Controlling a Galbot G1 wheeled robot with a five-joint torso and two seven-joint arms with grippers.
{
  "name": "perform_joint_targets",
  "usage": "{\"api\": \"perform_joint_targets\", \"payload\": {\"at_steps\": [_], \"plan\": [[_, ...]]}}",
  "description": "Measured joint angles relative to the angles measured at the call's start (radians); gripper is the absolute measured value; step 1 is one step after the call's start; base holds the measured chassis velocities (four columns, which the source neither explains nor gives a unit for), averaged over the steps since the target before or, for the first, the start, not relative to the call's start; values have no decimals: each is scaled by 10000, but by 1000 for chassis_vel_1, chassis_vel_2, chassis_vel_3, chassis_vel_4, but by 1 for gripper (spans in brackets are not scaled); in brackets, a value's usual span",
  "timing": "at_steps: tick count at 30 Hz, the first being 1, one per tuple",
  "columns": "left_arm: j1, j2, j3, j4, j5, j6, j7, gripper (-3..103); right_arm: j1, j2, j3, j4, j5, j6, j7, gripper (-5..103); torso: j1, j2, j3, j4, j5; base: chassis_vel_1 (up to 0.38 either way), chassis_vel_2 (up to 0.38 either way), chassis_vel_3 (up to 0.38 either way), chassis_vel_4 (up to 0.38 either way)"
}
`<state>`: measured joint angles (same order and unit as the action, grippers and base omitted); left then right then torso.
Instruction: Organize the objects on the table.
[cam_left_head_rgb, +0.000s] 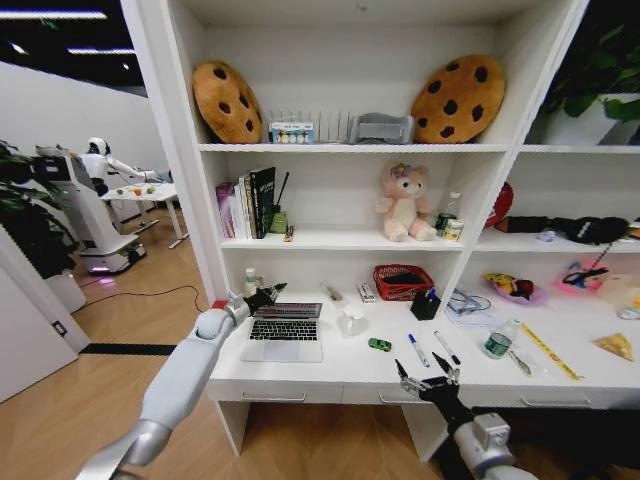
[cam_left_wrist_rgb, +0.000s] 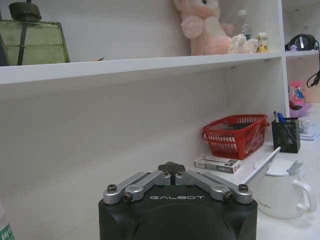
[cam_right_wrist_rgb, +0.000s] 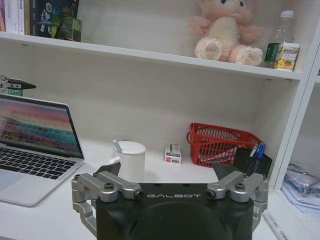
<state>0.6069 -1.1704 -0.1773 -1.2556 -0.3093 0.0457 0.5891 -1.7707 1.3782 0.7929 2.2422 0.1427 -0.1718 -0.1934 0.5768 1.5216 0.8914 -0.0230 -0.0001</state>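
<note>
Landmark was the silver-white laptop (cam_left_head_rgb: 284, 333), open on the white desk top (cam_left_head_rgb: 330, 372) with its lid tilted back.

Left gripper (cam_left_head_rgb: 268, 293) hovered at the laptop's lid top, back left corner, above the desk and touching nothing. In the left wrist view its linkage (cam_left_wrist_rgb: 172, 186) was folded in and the fingertips met at the middle, so the claw was together and empty.

Right gripper (cam_left_head_rgb: 430, 380) sat well to the right of the laptop, at the desk's front edge. Its fingers (cam_right_wrist_rgb: 108, 170) stood spread wide in the right wrist view, nothing between them.

White mug (cam_left_head_rgb: 352, 319) stood just right of the laptop, lidded, something thin sticking out of the top. Tiny green toy (cam_left_head_rgb: 379, 344) lay right of the laptop, in front of the mug. Two pens (cam_left_head_rgb: 418, 350) lay loose further right, just behind the right gripper. Red basket (cam_left_head_rgb: 402, 281) sat behind the mug by the back wall, a black pen cup (cam_left_head_rgb: 425, 304) on its right. Small bottle (cam_left_head_rgb: 498, 340) stood beyond the pens; yellow ruler (cam_left_head_rgb: 549, 351) and yellow wedge (cam_left_head_rgb: 613, 345) were farthest from the laptop, at the right end. Another small bottle (cam_left_head_rgb: 251, 281) stood just behind the laptop's left side. Pink plush bear (cam_left_head_rgb: 405, 201) sat on the shelf above.
</note>
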Motion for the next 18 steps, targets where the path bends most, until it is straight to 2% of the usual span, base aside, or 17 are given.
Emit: {"api": "perform_joint_targets", "payload": {"at_steps": [8,18], "plan": [[536,392,-73,-538,64,30,69,0,51,61,-86,-32,-132,2,-40,100,0,0,-1,0,1,0,0,0,0],[1887,815,-520,-1855,375,-72,161,0,22,65,-113,-110,-400,244,-175,100,-1,1,-1,0,0,0,0,0,0]]}}
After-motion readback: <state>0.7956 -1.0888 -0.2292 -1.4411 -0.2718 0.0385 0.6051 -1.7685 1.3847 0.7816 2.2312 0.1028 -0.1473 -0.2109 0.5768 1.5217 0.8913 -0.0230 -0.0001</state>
